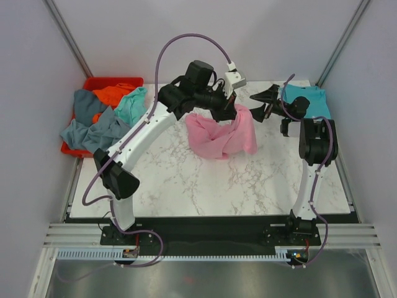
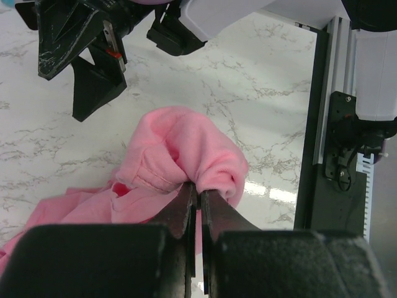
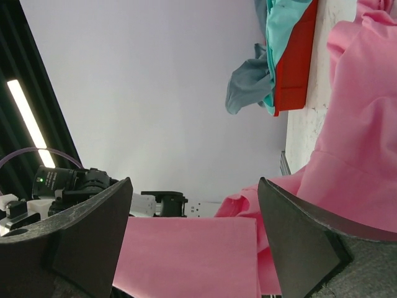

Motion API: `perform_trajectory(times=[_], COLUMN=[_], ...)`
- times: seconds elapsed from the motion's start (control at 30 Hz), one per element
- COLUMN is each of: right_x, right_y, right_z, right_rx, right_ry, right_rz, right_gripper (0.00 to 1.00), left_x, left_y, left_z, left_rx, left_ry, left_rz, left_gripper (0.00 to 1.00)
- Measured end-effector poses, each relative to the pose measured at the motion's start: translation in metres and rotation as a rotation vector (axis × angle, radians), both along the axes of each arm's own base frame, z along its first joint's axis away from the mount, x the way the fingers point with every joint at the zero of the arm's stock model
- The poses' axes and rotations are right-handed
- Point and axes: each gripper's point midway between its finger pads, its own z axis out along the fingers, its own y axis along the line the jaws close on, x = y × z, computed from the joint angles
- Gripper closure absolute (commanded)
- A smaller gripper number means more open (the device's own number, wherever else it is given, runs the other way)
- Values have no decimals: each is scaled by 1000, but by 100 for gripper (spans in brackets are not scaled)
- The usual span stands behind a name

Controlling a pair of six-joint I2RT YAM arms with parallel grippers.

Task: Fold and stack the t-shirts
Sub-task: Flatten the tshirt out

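The pink t-shirt [image 1: 220, 136] hangs bunched over the middle back of the marble table. My left gripper [image 1: 234, 110] is shut on a fold at the shirt's top right. In the left wrist view its jaws [image 2: 198, 189] pinch the pink t-shirt [image 2: 186, 143] tightly. My right gripper [image 1: 255, 105] stands open just right of that held fold, with nothing between its fingers. Through its wide jaws [image 3: 193, 186] the right wrist view shows the pink t-shirt [image 3: 360, 124] close ahead. A folded teal-turquoise t-shirt [image 1: 307, 99] lies flat at the back right, partly under the right arm.
A red bin [image 1: 105, 82] at the table's back left holds crumpled grey-blue [image 1: 93, 130], orange [image 1: 115, 94] and mint [image 1: 133, 105] t-shirts that spill over its sides. The right gripper [image 2: 80, 56] shows at the top left of the left wrist view. Frame posts stand at the table's back corners.
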Motion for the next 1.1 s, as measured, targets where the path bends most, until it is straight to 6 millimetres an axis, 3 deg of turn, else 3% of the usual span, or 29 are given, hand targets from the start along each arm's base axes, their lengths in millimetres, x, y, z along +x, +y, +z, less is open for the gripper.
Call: perform_trajectory(times=[0.27, 0.47, 0.73, 0.83, 1.1], right_x=[-15, -22, -37, -38, -43], right_y=[13, 12, 5, 2, 0], right_z=[4, 19, 44, 45, 29], right_rx=[-1, -3, -9, -11, -12], right_ry=[11, -14, -58, -60, -10], right_rz=[30, 29, 12, 9, 20], right_gripper=[17, 21, 25, 20, 13], left_x=[13, 33, 77, 90, 90], left_y=[-12, -6, 29, 38, 36], left_z=[-23, -32, -19, -16, -10], left_rx=[24, 34, 16, 10, 0], left_ry=[33, 45, 8, -4, -15], left_rz=[-4, 30, 145, 175, 171], left_gripper=[98, 98, 98, 98, 98])
